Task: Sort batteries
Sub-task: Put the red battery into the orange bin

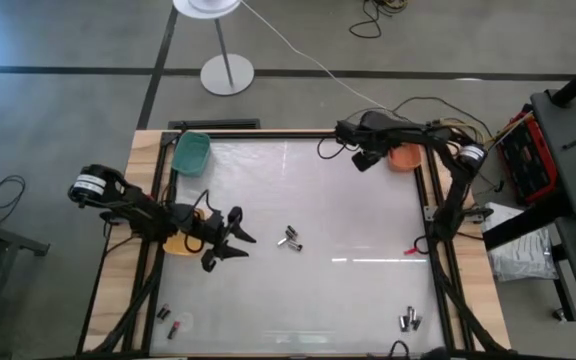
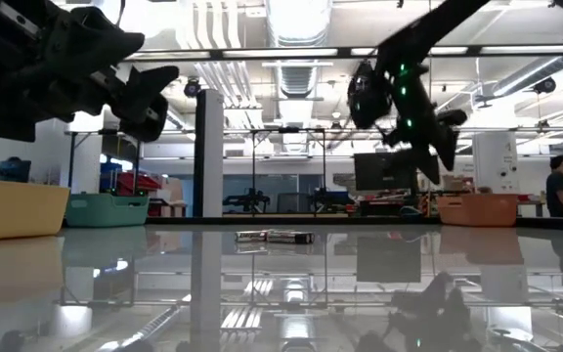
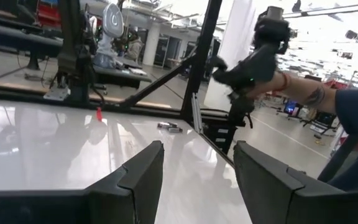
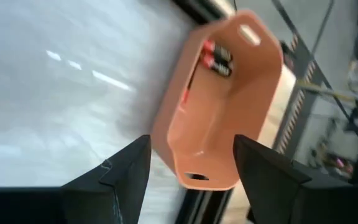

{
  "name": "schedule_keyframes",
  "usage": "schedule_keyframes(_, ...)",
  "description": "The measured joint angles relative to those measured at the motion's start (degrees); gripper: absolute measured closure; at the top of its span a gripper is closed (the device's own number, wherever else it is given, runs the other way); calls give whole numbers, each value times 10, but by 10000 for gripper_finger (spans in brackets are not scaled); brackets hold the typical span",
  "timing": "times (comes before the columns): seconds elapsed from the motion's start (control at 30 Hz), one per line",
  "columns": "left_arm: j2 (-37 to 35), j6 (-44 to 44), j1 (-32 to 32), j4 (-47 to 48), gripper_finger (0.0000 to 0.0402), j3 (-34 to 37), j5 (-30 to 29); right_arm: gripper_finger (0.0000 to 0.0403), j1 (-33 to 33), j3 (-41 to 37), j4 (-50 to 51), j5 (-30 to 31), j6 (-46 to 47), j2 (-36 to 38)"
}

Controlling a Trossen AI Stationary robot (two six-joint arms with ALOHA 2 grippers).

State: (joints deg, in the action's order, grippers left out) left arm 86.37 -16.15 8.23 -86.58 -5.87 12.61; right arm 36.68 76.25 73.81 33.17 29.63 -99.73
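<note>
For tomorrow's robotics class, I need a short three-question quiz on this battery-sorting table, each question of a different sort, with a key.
1. True or false: the orange bin is empty.
2. Which pincer hovers by the orange bin: A left, B right?
3. Fill in: the yellow bin sits under the ___ arm.

Key: 1 false, batteries lie inside. 2 B, the right pincer. 3 left; the left pincer stands open above the table.

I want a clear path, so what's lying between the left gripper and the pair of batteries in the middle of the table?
Nothing. In the high view, only bare white tabletop separates the open left gripper from the middle batteries.
</note>
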Motion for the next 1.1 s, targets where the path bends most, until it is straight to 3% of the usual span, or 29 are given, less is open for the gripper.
schedule_keyframes(0.13, 0, -38, 20, -15, 226, -2, 35, 174, -75, -19, -69, 6, -5, 71)
schedule_keyframes(0.3, -8, -21, 123, -22, 229, -64, 147, 166, -213, -102, -251, 12, -41, 170)
schedule_keyframes(0.4, -10, -12, 189, 58, 231, -126, 157, 161, -278, -160, -382, 15, -82, 223)
schedule_keyframes(0.47, -10, -49, 216, 175, 231, -169, 120, 159, -308, -193, -462, 14, -117, 247)
schedule_keyframes(0.53, -10, -144, 231, 331, 231, -216, 52, 158, -325, -217, -532, 13, -155, 265)
schedule_keyframes(0.63, -10, -366, 255, 642, 231, -289, -45, 161, -331, -235, -611, 15, -207, 279)
schedule_keyframes(0.7, -6, -499, 279, 837, 231, -336, -59, 165, -331, -240, -638, 15, -228, 279)
schedule_keyframes(0.77, -4, -605, 314, 968, 231, -381, -49, 169, -330, -242, -654, 15, -246, 274)
schedule_keyframes(0.87, -3, -731, 369, 1033, 231, -442, -39, 173, -329, -246, -657, 15, -262, 268)
schedule_keyframes(1.03, 4, -879, 447, 1104, 231, -540, -125, 172, -327, -255, -676, 14, -264, 246)
schedule_keyframes(1.1, 18, -972, 470, 1178, 231, -569, -122, 168, -325, -259, -694, 14, -263, 234)
